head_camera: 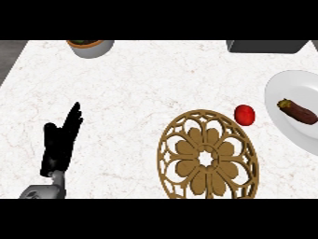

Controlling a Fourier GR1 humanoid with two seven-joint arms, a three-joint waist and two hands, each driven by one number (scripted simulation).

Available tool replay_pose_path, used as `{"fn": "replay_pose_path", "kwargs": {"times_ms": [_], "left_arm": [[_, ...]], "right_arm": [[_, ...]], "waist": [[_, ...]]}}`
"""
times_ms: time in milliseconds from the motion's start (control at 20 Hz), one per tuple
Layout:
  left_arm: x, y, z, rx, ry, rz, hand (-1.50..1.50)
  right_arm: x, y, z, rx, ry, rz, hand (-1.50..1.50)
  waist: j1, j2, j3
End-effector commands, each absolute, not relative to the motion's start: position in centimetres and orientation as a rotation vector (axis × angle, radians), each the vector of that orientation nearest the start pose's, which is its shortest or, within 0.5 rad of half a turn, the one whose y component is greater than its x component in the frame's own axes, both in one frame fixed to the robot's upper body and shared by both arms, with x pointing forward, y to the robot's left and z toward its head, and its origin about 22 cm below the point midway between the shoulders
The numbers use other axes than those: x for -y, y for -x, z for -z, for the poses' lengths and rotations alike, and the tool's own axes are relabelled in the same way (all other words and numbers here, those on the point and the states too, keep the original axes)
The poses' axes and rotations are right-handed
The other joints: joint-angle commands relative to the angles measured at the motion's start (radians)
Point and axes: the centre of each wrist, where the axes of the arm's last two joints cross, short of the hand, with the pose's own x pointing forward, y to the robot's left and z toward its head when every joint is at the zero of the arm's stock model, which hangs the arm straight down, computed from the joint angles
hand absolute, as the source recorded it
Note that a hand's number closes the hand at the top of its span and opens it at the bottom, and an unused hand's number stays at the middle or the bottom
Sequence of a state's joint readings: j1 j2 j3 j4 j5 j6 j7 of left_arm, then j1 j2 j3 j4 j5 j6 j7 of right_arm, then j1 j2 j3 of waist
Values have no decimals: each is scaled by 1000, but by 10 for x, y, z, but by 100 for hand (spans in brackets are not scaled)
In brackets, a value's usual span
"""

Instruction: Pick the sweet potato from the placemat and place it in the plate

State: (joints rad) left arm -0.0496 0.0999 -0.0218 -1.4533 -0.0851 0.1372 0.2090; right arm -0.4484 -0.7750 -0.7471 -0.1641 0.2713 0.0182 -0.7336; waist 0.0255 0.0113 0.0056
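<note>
The sweet potato (298,112), dark reddish-brown, lies on the white plate (295,88) at the right edge of the counter. The round wooden openwork placemat (208,155) sits at the centre front with nothing on it. My left hand (60,140) rests open at the lower left, fingers straight and pointing away from me, well apart from the placemat. My right hand does not show.
A red tomato (245,115) lies on the counter between the placemat and the plate. A grey pot (90,47) with a plant stands at the back left. A dark box (266,45) sits at the back right.
</note>
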Motion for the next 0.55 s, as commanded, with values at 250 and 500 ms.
{"fn": "replay_pose_path", "kwargs": {"times_ms": [250, 500], "left_arm": [[-237, -251, 17, 1310, -222, 47, 0], [-241, -255, 8, 1311, -229, 63, 0]], "right_arm": [[558, -198, 7, 1425, 921, 168, -150], [571, -184, -2, 1385, 984, 151, -150]], "waist": [[2, 2, 1], [6, 3, 2]]}}
